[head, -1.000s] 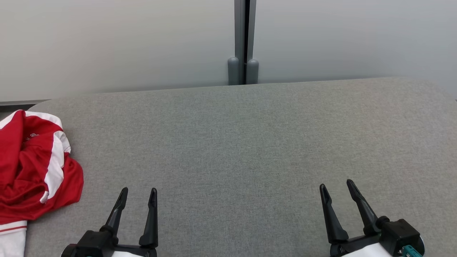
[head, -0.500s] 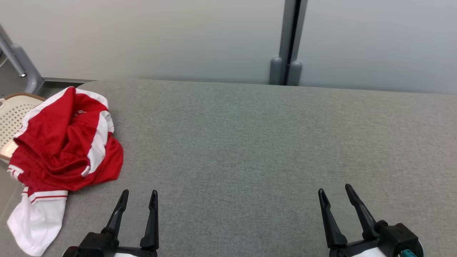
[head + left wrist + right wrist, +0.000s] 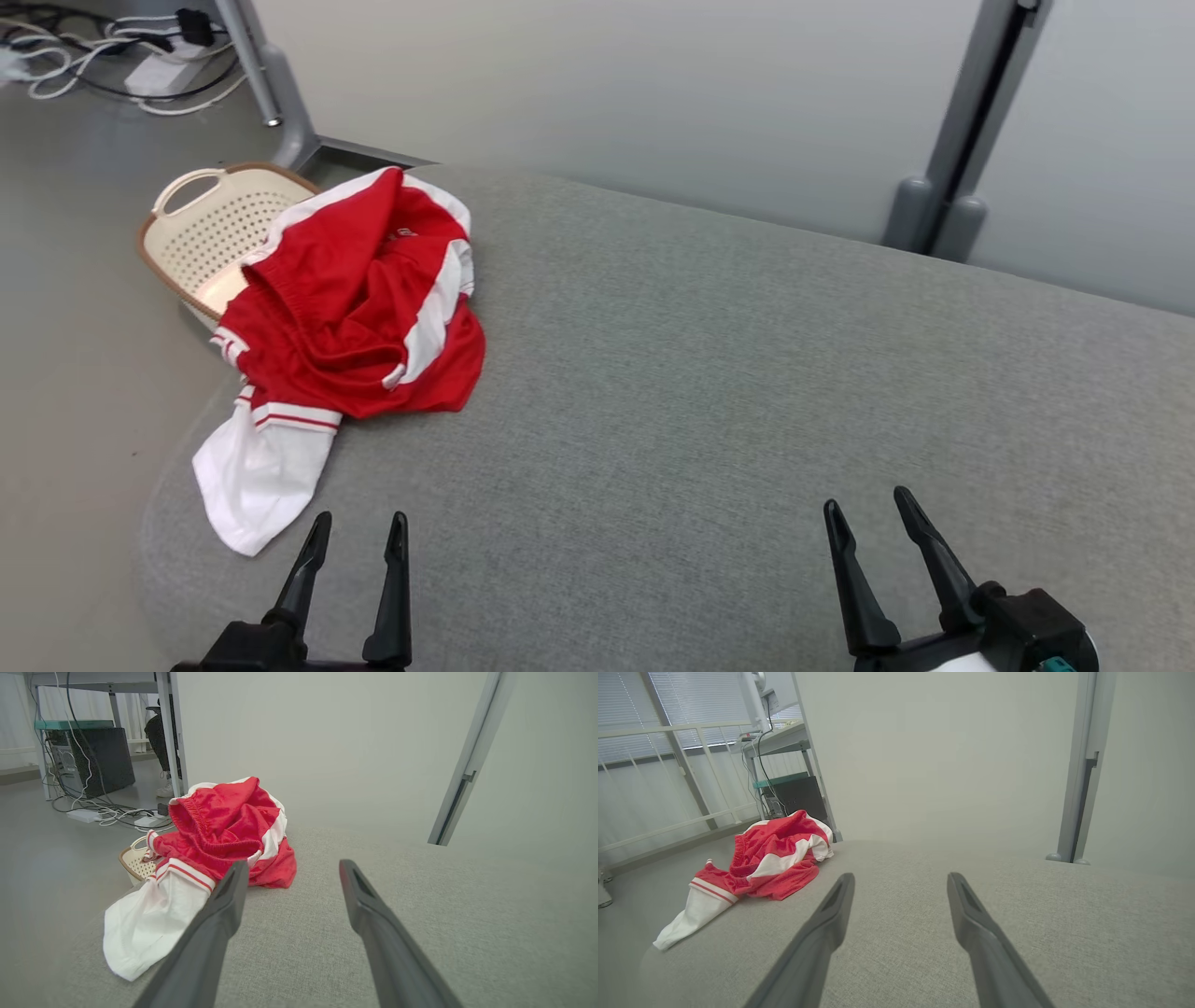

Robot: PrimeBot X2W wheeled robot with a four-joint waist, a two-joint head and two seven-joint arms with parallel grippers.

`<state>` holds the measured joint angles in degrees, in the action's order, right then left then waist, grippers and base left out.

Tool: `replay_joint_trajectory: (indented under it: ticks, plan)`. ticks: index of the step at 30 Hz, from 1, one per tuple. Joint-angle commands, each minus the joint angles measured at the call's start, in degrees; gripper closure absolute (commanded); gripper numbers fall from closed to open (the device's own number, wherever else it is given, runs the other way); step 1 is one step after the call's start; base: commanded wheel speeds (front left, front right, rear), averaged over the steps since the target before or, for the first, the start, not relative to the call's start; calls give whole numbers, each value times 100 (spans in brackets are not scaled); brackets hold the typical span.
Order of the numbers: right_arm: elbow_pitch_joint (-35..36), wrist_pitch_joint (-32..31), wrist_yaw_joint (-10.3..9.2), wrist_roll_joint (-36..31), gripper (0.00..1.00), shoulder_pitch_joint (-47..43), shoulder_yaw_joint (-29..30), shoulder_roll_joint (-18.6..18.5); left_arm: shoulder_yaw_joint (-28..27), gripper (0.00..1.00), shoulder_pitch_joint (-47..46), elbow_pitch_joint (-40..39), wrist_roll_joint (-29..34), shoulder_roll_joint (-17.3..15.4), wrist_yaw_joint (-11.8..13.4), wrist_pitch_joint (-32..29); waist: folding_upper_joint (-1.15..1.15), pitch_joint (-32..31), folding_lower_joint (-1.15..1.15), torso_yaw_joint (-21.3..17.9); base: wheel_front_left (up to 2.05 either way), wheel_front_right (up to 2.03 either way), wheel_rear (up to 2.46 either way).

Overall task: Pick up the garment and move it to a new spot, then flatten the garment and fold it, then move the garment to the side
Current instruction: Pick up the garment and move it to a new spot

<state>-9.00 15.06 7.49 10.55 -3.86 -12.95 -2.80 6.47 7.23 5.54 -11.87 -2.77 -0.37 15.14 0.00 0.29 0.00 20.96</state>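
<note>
Hovering at the near edge of the grey padded table [image 3: 709, 401], the left gripper [image 3: 362, 518] and right gripper [image 3: 865, 499] both stand with fingers spread wide, holding nothing. Just beyond the left one, at the table's left end, lies the red-and-white garment [image 3: 355, 308], crumpled in a heap, its white panel [image 3: 257, 476] lying near the edge. It looks light, limp and somewhat slick, likely to sag and slide. The bunched elastic waistband [image 3: 191, 819] or a thick fold seems the surest pinch. Small white lettering [image 3: 403, 231] near its far side is too small to read. Behind it, on the floor, stands a perforated laundry basket [image 3: 196, 233].
</note>
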Motion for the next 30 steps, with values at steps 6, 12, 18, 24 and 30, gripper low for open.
replay_joint_trajectory:
  ticks: [6, 12, 18, 24, 30]
  plan:
    - [-38, 17, 0, -44, 0, 13, -86, -17, -52, 0, 108, 3, -5, -20, 48, 1, 0, 26, 0, 574, 0, 0, 0]
    - [-53, 17, 0, -131, 0, 0, -125, -16, -35, 0, 62, -25, -25, -20, 84, 1, 0, 108, 0, 788, 0, 0, 0]
    - [-126, 17, -1, -276, 0, 182, -225, -19, 29, 0, -50, -83, -62, -20, 200, 0, 0, 331, 0, 877, 0, 0, 0]
    - [-119, 17, -1, -409, 0, 332, -342, -231, -140, 0, -802, -37, 238, -21, 70, 1, 0, 609, 0, 878, 0, 0, 0]
    - [65, 17, -1, -544, 0, 421, -231, -641, -586, 0, -2502, 796, 640, -147, -301, 0, 0, 1177, 0, 724, 0, 0, 0]
